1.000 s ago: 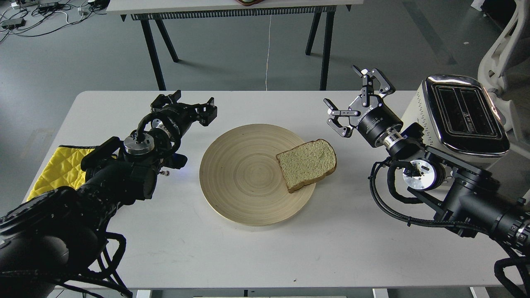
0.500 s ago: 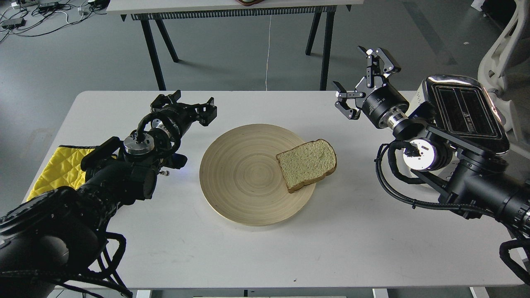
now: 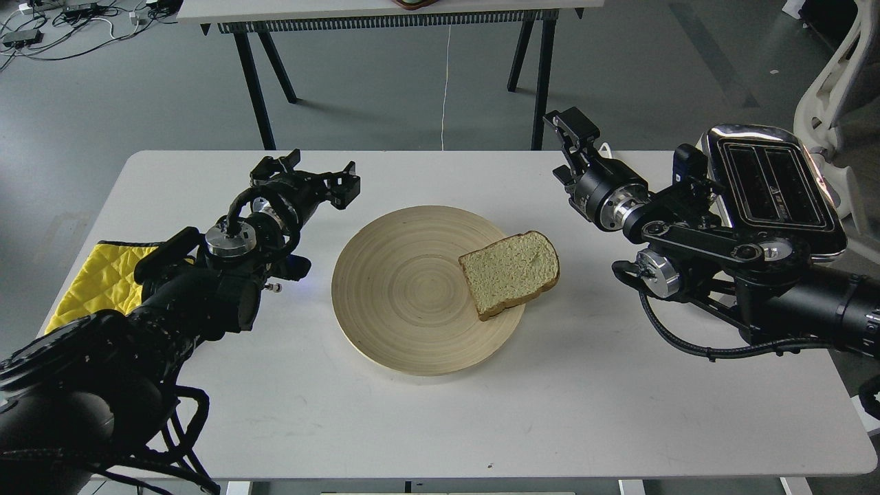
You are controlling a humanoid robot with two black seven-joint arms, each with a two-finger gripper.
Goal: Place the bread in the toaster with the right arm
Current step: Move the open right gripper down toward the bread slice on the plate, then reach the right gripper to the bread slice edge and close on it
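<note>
The bread [image 3: 509, 273], one tan slice with a brown crust, lies flat on the right edge of a round wooden plate [image 3: 399, 289]. The cream-white toaster [image 3: 773, 185] with its chrome top and two dark slots stands at the table's right edge. My right gripper [image 3: 572, 135] hovers above the table, up and right of the bread and left of the toaster. It is turned side-on, so its fingers cannot be told apart. It holds nothing. My left gripper [image 3: 309, 175] is open and empty, left of the plate.
A yellow quilted cloth [image 3: 89, 282] lies at the table's left edge under my left arm. A second table [image 3: 385, 17] stands behind, its legs near the far edge. A white chair [image 3: 835, 75] stands behind the toaster.
My right arm has swung its gripper up, then back down and left while rolling the wrist, so the open fingers now show side-on. The forearm has moved up in the picture, in front of the toaster. Bread and left arm are unmoved.
</note>
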